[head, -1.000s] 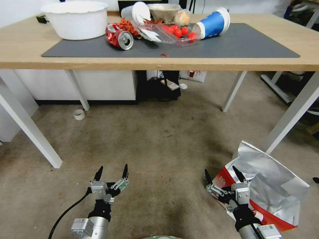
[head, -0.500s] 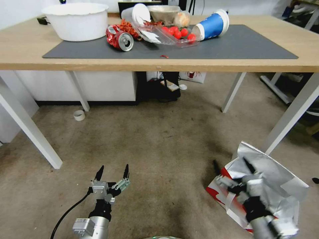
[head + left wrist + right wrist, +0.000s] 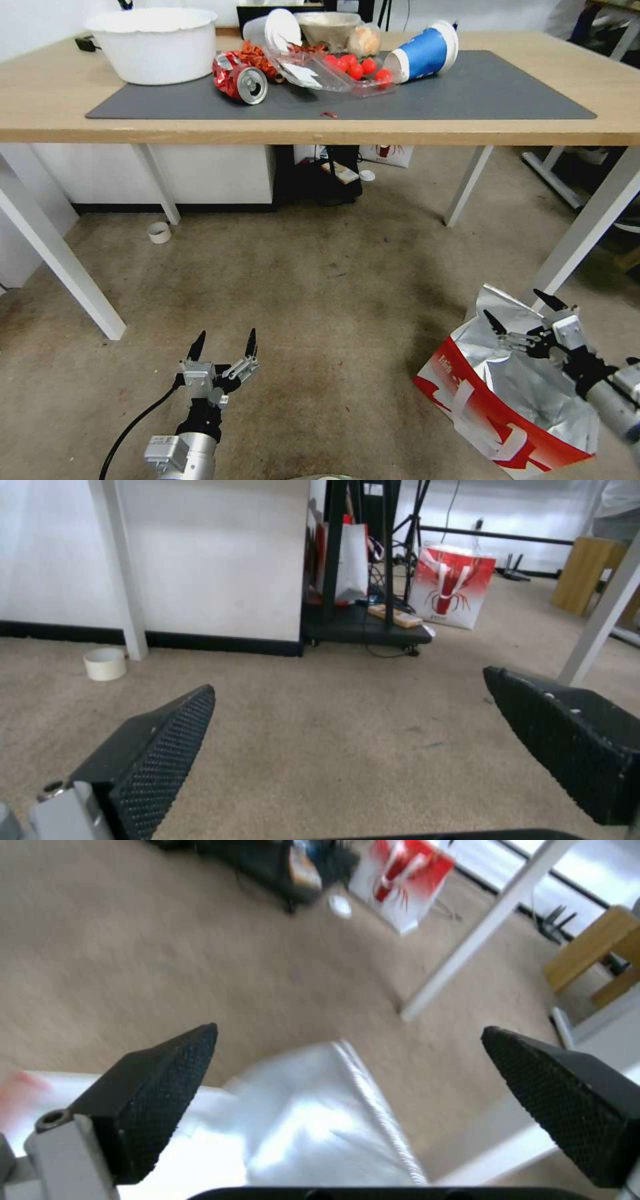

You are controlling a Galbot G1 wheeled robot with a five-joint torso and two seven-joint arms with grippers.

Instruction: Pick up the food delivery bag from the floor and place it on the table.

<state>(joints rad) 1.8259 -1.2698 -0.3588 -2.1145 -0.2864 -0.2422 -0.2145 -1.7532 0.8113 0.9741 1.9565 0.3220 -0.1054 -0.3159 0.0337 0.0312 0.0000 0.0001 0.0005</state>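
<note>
One food delivery bag (image 3: 507,393) lies under the spread right tool (image 3: 524,313).

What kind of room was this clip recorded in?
Probably an office or lab staged as an eating area: a wooden table with a grey mat carries takeaway litter, the floor is stained carpet, and equipment stands and cables sit behind.

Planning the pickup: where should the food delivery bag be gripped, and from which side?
Probably the raised foil rim of the food delivery bag, from above: it lies open on the floor, and the open right gripper hovers over that edge.
</note>
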